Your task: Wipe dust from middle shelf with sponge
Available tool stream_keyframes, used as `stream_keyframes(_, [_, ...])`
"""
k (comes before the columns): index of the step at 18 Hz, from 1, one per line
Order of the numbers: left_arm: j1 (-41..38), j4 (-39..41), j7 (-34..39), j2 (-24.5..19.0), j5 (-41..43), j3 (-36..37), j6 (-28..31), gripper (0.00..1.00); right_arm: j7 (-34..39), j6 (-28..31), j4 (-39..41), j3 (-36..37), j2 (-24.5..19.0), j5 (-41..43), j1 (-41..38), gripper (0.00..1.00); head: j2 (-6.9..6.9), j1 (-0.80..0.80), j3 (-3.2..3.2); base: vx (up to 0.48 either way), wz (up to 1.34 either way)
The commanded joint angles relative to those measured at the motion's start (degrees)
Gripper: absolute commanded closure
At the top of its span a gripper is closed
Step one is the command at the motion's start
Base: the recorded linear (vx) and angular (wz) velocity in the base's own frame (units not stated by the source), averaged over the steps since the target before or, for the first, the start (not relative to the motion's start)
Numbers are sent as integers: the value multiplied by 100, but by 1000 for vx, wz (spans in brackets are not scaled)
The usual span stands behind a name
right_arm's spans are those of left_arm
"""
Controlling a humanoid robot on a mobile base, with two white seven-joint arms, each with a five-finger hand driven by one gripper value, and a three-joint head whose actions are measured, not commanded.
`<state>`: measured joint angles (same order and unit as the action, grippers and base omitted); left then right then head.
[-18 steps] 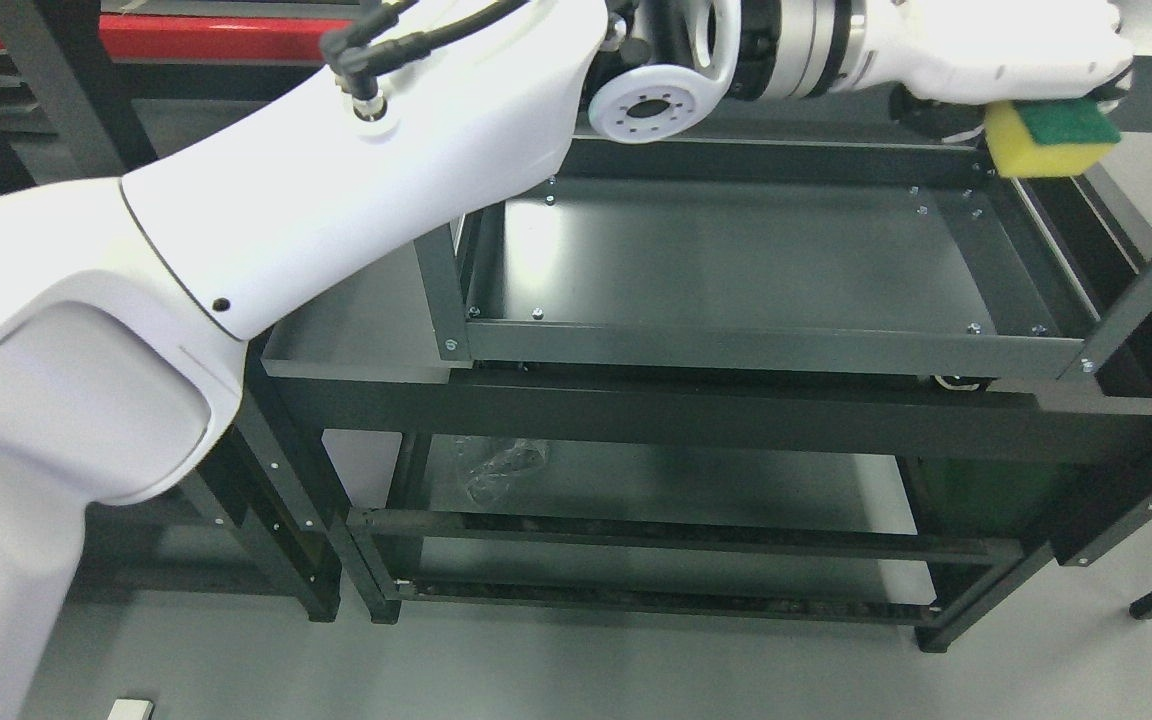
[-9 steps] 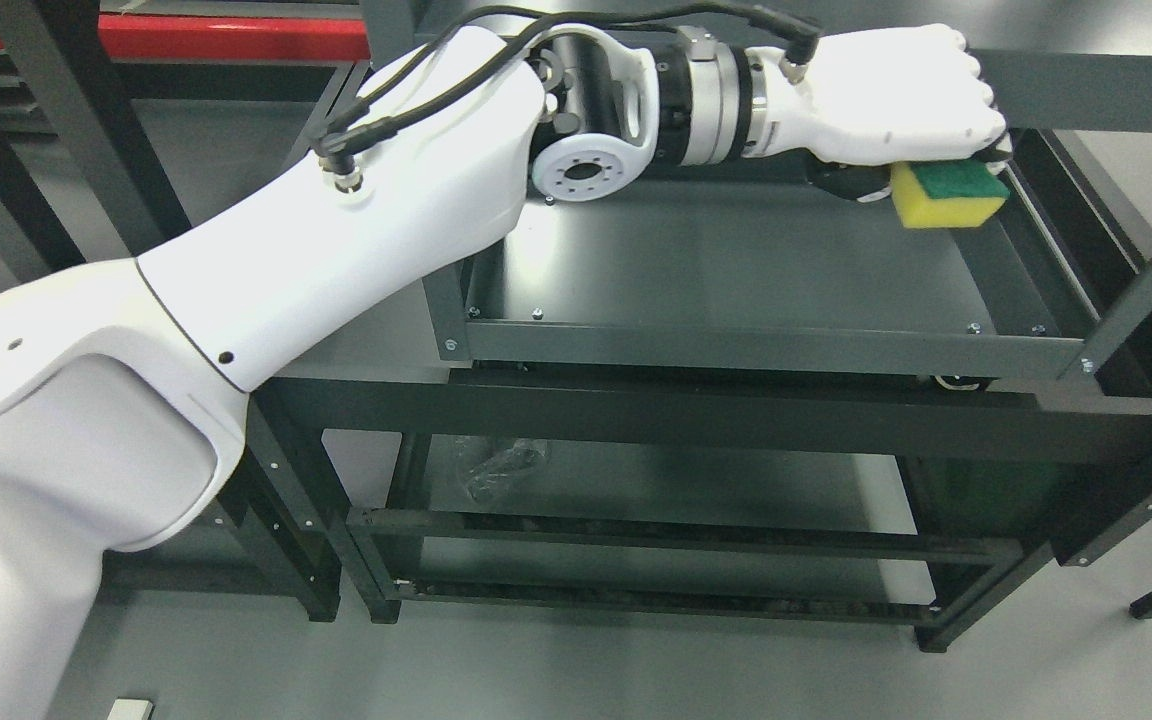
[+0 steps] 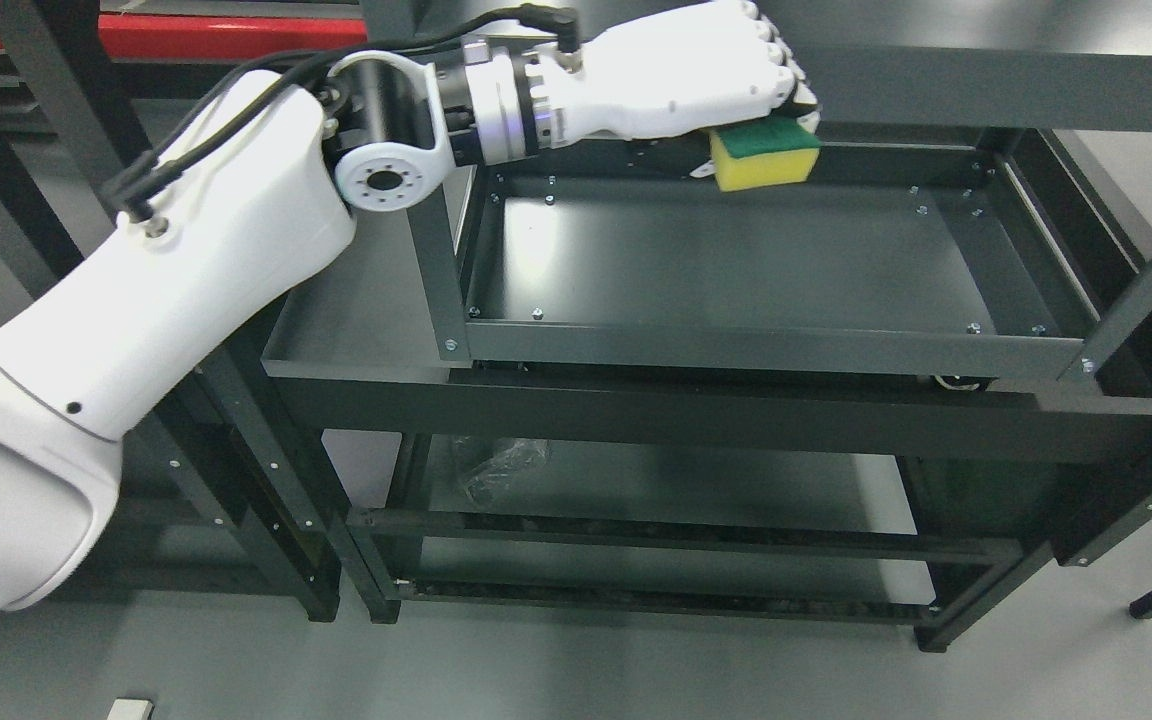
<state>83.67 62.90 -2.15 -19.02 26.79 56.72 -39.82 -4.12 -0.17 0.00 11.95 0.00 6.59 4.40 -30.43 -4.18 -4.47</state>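
Note:
My left hand reaches in from the lower left and is shut on a yellow sponge with a green scouring top. The sponge sits at the far edge of the dark metal shelf tray, a little right of its middle, held in the air well above the surface. The white forearm crosses above the tray's left post. My right arm does not show.
The tray has raised rims and an upright post at its front left corner. A slanted bar crosses the right side. A top rail runs just behind the hand. A lower shelf holds a crumpled clear bag.
The left hand has carried the sponge leftward along the back of the tray, from the far right corner to right of the middle. The arm has drawn back to the left.

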Motion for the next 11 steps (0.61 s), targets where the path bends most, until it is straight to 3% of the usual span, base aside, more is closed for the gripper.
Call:
stream_keyframes(1, [-1025,1031,-75,-2008,1,-2170,-508,100,-9,421,100,0,100,0,-1,0,0,0,0,0,0])
stream_keyframes(4, [-1790,1031,-75,-2176,1,-3226,-518,100,-1,421,100,0,100,0,-1,0,0,0,0,0,0])
stream_keyframes(7, [-1977,1276,-75,-2045,-34,-3676,-518,100,-1,421,100,0,100,0,-1,0,0,0,0,0,0])
stream_keyframes(8, [-2003,1425,-67,-1818,-199,-3669,-518,100,-1,421,100,0,100,0,-1,0,0,0,0,0,0])
stream_keyframes(11, [-2047,1427,-93,-519,-1069,-3389,-518,100,-1,421,100,0,100,0,-1,0,0,0,0,0,0])
